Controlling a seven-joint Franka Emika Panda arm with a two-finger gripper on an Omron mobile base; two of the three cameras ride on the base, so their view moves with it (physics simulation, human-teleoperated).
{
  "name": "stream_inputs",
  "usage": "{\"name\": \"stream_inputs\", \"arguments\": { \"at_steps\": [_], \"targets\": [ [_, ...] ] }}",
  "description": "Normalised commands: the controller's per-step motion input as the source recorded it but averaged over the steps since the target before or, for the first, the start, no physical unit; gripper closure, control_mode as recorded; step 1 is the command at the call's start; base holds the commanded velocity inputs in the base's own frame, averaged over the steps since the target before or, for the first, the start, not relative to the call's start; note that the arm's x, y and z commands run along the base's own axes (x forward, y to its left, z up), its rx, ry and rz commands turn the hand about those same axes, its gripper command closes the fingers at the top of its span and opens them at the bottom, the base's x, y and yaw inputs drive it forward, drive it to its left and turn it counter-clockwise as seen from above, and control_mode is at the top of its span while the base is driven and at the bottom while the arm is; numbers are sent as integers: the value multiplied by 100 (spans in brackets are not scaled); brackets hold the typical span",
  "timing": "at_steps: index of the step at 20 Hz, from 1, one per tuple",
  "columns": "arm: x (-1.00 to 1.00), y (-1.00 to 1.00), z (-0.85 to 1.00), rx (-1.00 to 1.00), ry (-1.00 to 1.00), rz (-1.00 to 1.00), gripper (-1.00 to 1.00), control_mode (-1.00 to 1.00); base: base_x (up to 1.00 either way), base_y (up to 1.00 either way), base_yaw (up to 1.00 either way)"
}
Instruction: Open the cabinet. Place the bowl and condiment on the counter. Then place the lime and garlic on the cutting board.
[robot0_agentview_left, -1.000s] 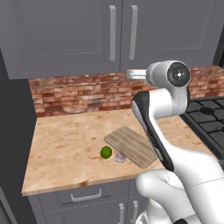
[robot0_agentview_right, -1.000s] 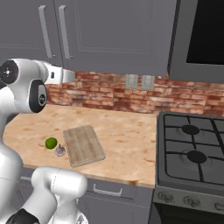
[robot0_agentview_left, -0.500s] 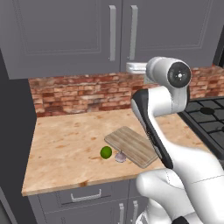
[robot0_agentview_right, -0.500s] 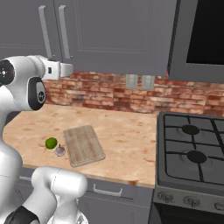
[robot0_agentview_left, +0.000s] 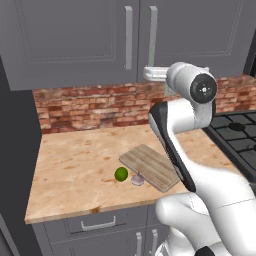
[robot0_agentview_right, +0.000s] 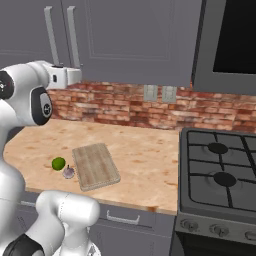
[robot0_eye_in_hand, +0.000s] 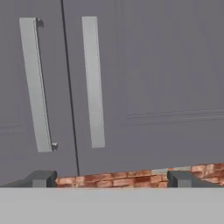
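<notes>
Raised before the cabinet (robot0_agentview_left: 135, 35), just below the bottom ends of its 2 vertical silver handles (robot0_eye_in_hand: 92, 81): gripper (robot0_eye_in_hand: 110, 178), jaws spread wide, clamped on nothing. Both cabinet doors shut, seam between them running straight down past the left handle in the hand view. At the lower edge of that view, 2 dark fingertips (robot0_eye_in_hand: 40, 178) set well apart, brick backsplash (robot0_eye_in_hand: 122, 178) between them. Down on the counter (robot0_agentview_left: 75, 165): cutting board (robot0_agentview_left: 150, 166) lying flat at an angle near the front edge, bare on top. Just beside its left corner, lime (robot0_agentview_left: 121, 174) and garlic (robot0_agentview_left: 137, 178), side by side on the countertop, off the board. To the right in the right base view, black gas stove (robot0_agentview_right: 220, 175) with 2 burners showing. Behind the counter, 2 wall outlets (robot0_agentview_right: 160, 93) on the brick.
</notes>
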Motion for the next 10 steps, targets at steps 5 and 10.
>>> {"name": "stream_inputs", "arguments": {
  "at_steps": [5, 10],
  "targets": [
    [0, 0, 16, 0, -8, 0, -100, -100, 0, 0, 0],
    [0, 0, 16, 0, -6, 0, -100, -100, 0, 0, 0]
  ]
}}
